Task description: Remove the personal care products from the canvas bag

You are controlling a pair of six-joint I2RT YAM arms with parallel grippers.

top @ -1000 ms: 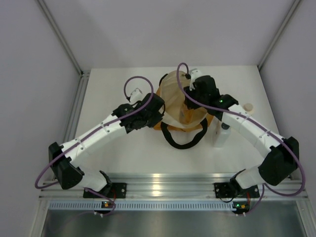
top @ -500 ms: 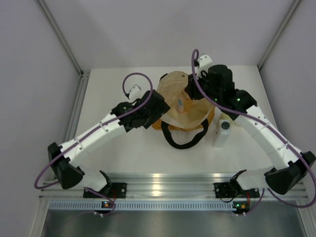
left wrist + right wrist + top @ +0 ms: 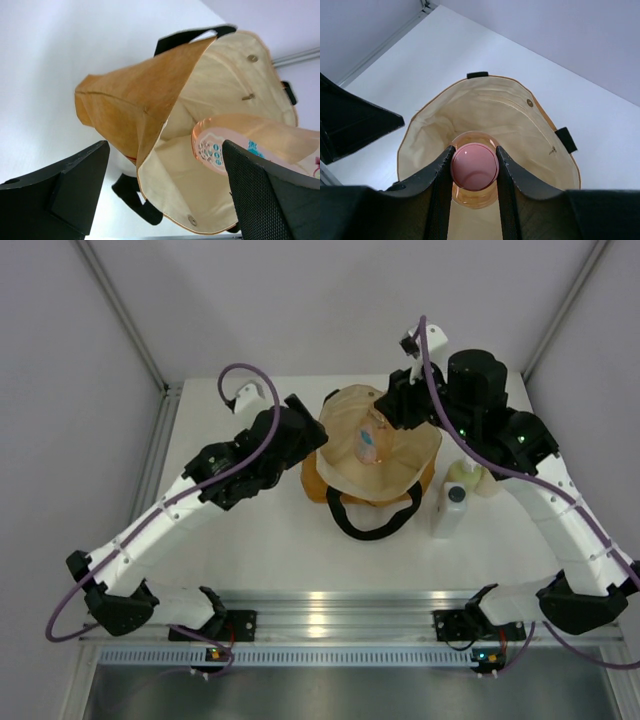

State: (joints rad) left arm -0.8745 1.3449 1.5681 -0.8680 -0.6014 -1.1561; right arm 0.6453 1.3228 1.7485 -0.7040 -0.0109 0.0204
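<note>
The canvas bag (image 3: 345, 455) lies open on the table, its cream lining (image 3: 485, 112) facing up and its black handles (image 3: 372, 523) toward the arms. My right gripper (image 3: 474, 172) is shut on the pink cap (image 3: 474, 165) of the orange translucent bottle (image 3: 370, 443), which hangs over the bag's mouth. Just left of the bag's rim, my left gripper (image 3: 312, 435) stands open and holds nothing. In the left wrist view the bottle's base (image 3: 212, 148) shows in front of the lining. A white bottle with a dark cap (image 3: 450, 510) and a yellow-green bottle (image 3: 466, 478) stand on the table right of the bag.
A cream-beige bottle (image 3: 493, 483) sits next to the yellow-green one, under my right arm. Grey walls and metal rails close in the table on three sides. A metal rail (image 3: 330, 605) runs along the near edge by the arm bases.
My left gripper has opened, let go of the bag's rim and drawn back to the left. My right arm has risen, lifting the orange bottle up from inside the bag.
</note>
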